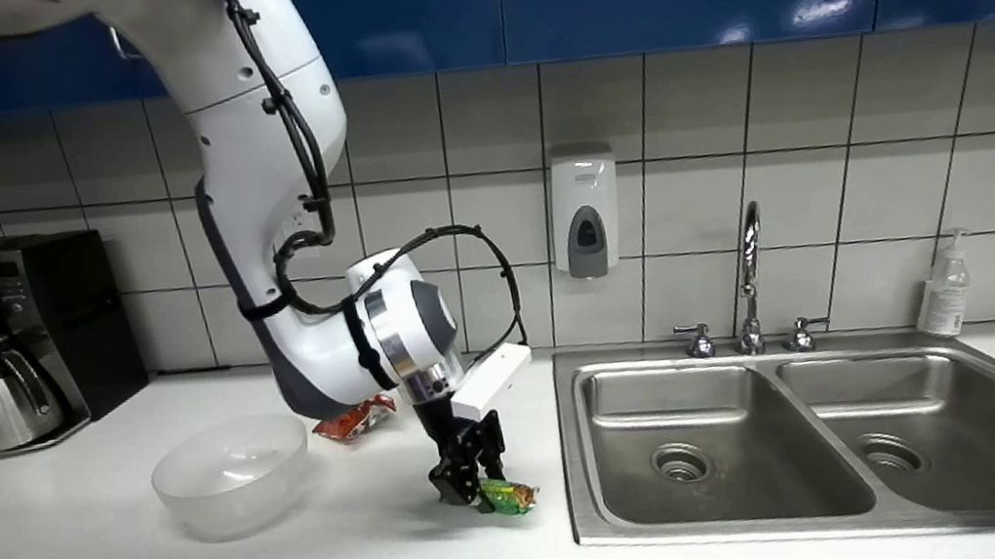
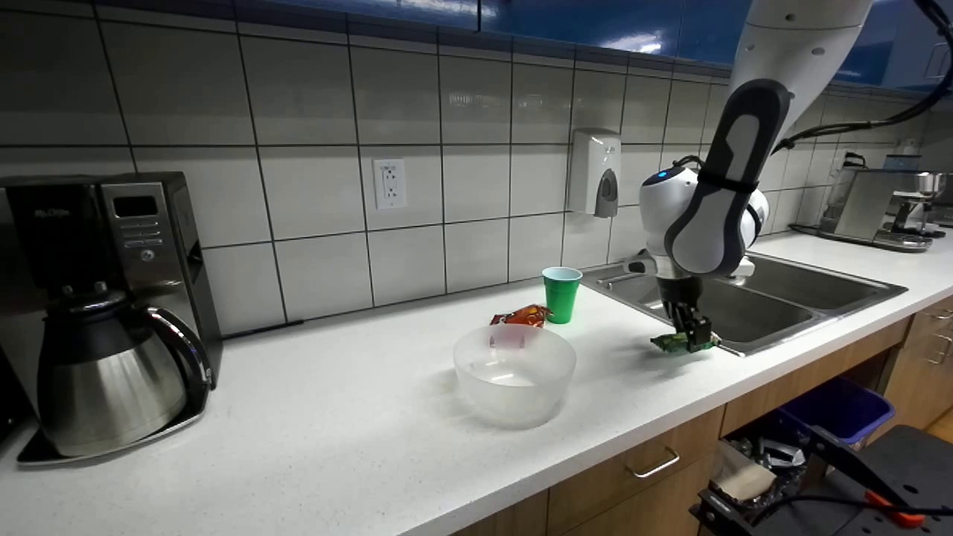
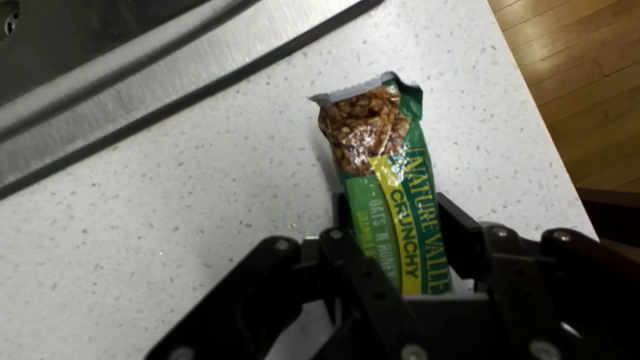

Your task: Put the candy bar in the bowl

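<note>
Wrist view is showing me the fingers [image 3: 457, 237] clamping the candy bar [image 3: 392, 210] by both edges down near the counter [image 3: 225, 165], so I'm planning a straight lift above rim height before swinging toward the bowl [image 1: 238, 511], sitting at their nine o'clock in an exterior view.

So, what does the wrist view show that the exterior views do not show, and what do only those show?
Only the wrist view: the readable word CRUNCHY on the candy bar.
Only the exterior views, both of them: the bowl, the red packet, the coffee maker and the wall dispenser.
All three share: the counter, part of the sink, and the candy bar between the jaws.
</note>
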You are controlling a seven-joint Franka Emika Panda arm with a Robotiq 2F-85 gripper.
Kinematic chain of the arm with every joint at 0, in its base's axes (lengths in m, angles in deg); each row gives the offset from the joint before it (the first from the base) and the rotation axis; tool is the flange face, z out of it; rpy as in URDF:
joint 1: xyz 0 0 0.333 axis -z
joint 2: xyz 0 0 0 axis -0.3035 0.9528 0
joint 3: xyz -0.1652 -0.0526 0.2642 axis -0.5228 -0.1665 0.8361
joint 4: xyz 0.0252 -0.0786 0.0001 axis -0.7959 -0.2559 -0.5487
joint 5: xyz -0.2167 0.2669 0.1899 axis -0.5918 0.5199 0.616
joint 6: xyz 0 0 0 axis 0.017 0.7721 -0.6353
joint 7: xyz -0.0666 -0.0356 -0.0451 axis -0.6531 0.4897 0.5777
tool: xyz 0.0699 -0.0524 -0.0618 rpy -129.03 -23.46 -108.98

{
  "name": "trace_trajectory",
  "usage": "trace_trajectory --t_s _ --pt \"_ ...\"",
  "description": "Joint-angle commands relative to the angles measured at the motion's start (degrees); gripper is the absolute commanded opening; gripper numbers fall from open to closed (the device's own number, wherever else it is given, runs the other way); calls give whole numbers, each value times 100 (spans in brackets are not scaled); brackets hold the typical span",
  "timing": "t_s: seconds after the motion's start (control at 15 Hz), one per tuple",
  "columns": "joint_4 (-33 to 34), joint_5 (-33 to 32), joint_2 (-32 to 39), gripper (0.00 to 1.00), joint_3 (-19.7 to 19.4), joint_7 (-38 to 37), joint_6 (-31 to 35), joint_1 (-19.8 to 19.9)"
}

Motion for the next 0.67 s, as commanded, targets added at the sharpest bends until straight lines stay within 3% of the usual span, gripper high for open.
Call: trace_trajectory --t_s 0.0,0.6 --pt "-537 24 -609 17 -82 6 169 15" --pt "-1238 -50 -1615 17 -65 -482 49 -531"
